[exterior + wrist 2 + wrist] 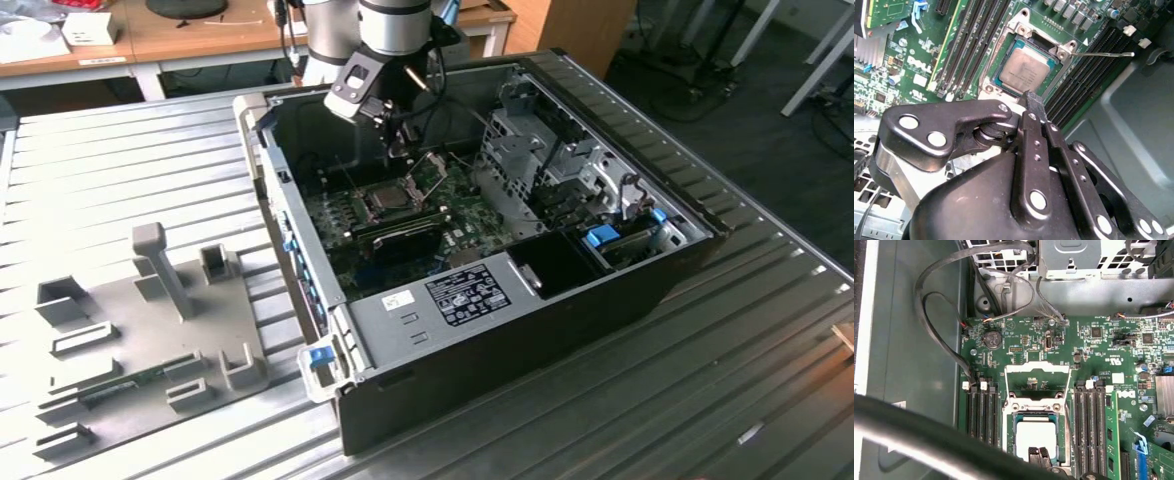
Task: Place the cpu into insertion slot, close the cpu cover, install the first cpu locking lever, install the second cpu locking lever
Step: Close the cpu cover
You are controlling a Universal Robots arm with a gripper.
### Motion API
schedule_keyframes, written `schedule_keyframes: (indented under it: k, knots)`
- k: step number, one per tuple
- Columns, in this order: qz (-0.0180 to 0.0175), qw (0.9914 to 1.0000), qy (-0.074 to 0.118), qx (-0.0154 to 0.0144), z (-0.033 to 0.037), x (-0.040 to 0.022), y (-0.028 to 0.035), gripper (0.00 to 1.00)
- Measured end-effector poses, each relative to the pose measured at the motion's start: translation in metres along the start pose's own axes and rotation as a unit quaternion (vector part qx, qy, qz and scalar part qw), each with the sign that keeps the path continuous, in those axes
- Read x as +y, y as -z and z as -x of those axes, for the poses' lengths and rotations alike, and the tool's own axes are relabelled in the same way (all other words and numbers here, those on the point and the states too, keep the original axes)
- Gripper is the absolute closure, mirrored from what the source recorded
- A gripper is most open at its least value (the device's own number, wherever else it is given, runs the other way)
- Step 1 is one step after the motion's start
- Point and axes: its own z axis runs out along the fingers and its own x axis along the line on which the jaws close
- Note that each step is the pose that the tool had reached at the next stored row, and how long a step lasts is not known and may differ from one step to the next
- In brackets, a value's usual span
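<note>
cpu [1026, 70]: in insertion slot [1036, 405], btwn memory slots [971, 50].
cpu cover [1037, 371]: open, beside slot.
gripper [1031, 97]: over cpu edge.

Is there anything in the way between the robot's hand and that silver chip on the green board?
Nothing visible does. The hand hangs close by the edge of the cpu, which lies bare in the insertion slot. The cpu cover is swung open, clear of the chip.

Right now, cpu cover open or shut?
Open. The cpu cover lies hinged back off the insertion slot, leaving the seated cpu bare on top.
</note>
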Motion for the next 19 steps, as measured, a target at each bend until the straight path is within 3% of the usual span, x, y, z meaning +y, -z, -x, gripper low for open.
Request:
schedule_keyframes:
  k: [7,14,19]
  knots:
    - [0.0000,1.00000,0.000,-0.0001,0.0000,0.0000,0.0003,0.90]
    - [0.0000,1.00000,0.000,0.0000,-0.0001,0.0006,0.0097,0.90]
    - [0.0000,1.00000,0.000,0.0000,-0.0001,0.0007,0.0111,0.90]
